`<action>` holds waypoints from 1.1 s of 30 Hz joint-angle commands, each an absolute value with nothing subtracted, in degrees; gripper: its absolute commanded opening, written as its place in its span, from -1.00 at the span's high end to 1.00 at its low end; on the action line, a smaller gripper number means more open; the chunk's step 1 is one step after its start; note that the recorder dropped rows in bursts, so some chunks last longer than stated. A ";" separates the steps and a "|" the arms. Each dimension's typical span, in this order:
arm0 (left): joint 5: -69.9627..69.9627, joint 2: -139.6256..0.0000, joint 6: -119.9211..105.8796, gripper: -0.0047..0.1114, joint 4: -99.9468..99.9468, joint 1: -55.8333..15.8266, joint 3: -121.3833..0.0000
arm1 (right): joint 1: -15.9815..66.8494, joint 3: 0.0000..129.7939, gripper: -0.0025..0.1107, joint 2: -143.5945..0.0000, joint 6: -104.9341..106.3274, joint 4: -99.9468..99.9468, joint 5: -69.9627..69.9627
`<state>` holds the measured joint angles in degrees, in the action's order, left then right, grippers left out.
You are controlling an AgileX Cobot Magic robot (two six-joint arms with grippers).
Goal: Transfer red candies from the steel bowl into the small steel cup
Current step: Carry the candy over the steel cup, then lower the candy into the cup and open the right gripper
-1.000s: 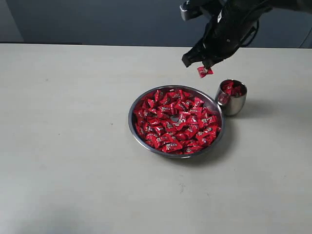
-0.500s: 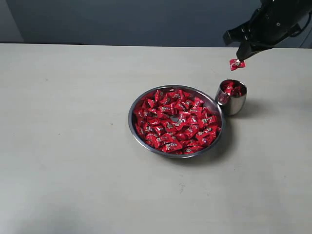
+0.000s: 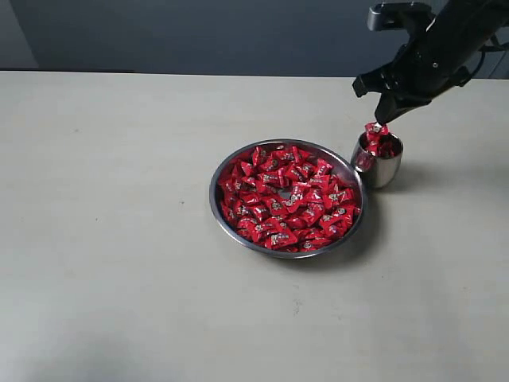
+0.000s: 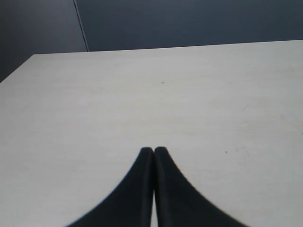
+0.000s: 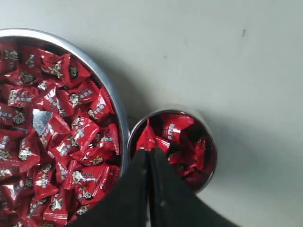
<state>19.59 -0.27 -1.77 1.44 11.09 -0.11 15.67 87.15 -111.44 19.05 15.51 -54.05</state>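
Note:
The steel bowl point(image 3: 219, 208) lies mid-table, packed with red candies point(image 3: 286, 199); it shows again in the right wrist view point(image 5: 119, 109) with its candies point(image 5: 61, 123). Beside it to the right stands the small steel cup point(image 3: 382, 171), holding a few red candies point(image 5: 187, 142). My right gripper point(image 3: 383, 118) hangs just above the cup's rim point(image 5: 208, 130), shut on one red candy point(image 3: 373, 130) that dangles over the cup's near-left edge point(image 5: 147, 138). My left gripper point(image 4: 154, 150) is shut and empty over bare tabletop; the exterior view does not show it.
The pale tabletop point(image 3: 111, 239) stretches wide on the left and front. A dark wall point(image 3: 199, 32) runs behind the table's far edge. Bowl and cup stand almost touching.
The right gripper carried the candy rightward from above the bowl's far rim, then came down and slightly left; the candy now hangs at the cup's mouth.

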 commanded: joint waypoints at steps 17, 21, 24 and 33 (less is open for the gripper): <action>19.14 0.00 -1.68 0.91 1.55 10.72 0.00 | 15.33 87.18 0.97 -114.58 19.48 15.03 -51.76; 19.14 0.00 -1.68 0.91 1.55 10.72 0.00 | 15.33 87.18 0.97 -114.58 19.48 15.08 -51.63; 19.14 0.00 -1.68 0.91 1.55 10.72 0.00 | 15.33 87.18 0.97 -114.92 19.48 15.41 -51.64; 19.14 0.00 -1.68 0.91 1.55 10.72 0.00 | 15.43 87.18 0.97 -116.91 19.48 16.58 -51.75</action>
<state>19.59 -0.27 -1.77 1.44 11.09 -0.11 15.67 87.15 -116.66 19.05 16.48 -52.25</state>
